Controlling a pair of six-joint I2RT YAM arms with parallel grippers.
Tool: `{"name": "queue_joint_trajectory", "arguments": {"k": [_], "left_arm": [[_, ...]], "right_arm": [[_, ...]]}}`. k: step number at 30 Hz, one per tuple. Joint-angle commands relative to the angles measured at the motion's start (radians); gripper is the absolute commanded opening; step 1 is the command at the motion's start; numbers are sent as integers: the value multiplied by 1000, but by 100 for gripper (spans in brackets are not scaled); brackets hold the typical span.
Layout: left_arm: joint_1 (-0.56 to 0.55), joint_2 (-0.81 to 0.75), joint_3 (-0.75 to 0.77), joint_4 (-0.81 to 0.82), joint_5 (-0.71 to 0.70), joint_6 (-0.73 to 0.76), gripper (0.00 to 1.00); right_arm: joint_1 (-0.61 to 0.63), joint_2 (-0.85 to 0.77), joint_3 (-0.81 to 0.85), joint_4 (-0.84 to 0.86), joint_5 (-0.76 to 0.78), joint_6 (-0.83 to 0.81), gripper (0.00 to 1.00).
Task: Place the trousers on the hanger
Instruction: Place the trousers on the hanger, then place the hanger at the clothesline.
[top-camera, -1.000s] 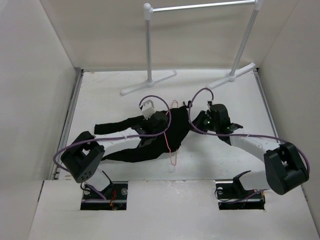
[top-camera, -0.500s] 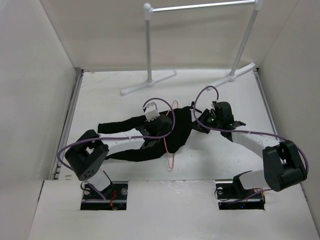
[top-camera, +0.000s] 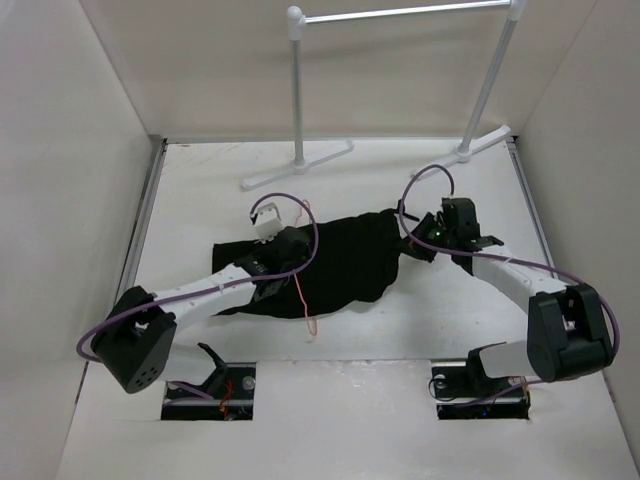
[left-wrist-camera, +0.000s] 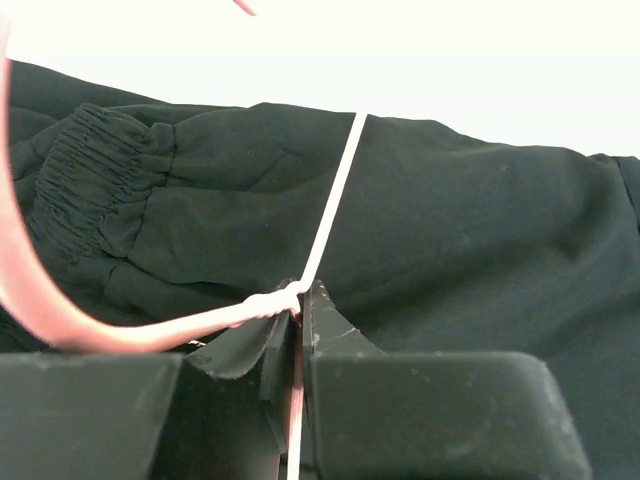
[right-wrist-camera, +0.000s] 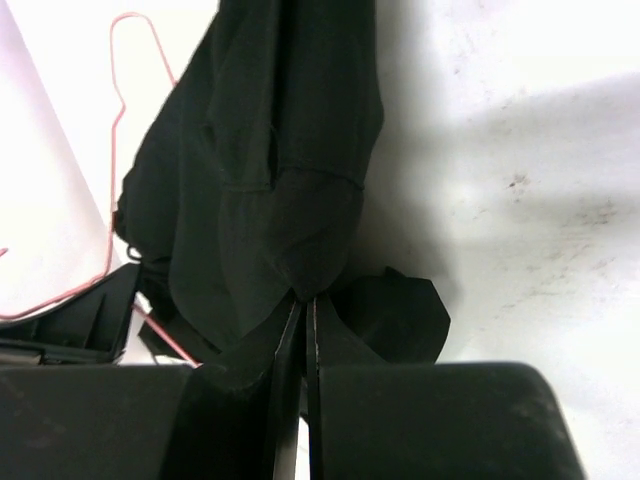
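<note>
Table, white top, walled on 3 sides. White clothes rack stands at the far edge, its 2 feet on the table top.

The trousers lie bunched in a dark heap near the middle of the table, a little toward the near edge. 1 elastic cuff shows gathered at the left in the left wrist view.

The hanger lies across the middle of the heap, sticking out at its far and near sides. Part of its pink wire runs over the black cloth, and a loop of it sticks out onto bare table toward the near edge.

Left gripper sits low on the left part of the heap. In its wrist view the jaws are clenched on the thin hanger wire, with cloth just beyond.

Right gripper is at the heap's right edge. In its wrist view the jaws are pinched tight on a fold of the trousers, and the cloth stretches away from the tips. The hanger wire shows at the far left, on bare table.
</note>
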Motion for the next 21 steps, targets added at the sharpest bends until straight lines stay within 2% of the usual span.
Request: {"name": "queue_joint_trajectory", "arguments": {"k": [1, 5, 7, 12, 14, 17, 21], "left_arm": [[-12, 5, 35, -8, -19, 33, 0], [-26, 16, 87, -14, -48, 56, 0], [-30, -13, 112, -18, -49, 59, 0], [-35, -85, 193, -43, -63, 99, 0], [-33, -100, 215, -43, -58, 113, 0], [-41, -117, 238, -49, -55, 131, 0], [-55, -133, 264, -61, -65, 160, 0]], "right_arm": [[10, 29, 34, 0, 40, -30, 9], [1, 57, 34, -23, 64, -64, 11], [-5, 72, 56, -60, 76, -85, 17], [16, 63, 100, -87, 138, -99, 57], [24, 61, 111, -98, 144, -105, 67], [27, 46, 105, -118, 156, -110, 71], [55, -69, 100, -179, 185, -142, 71]]}}
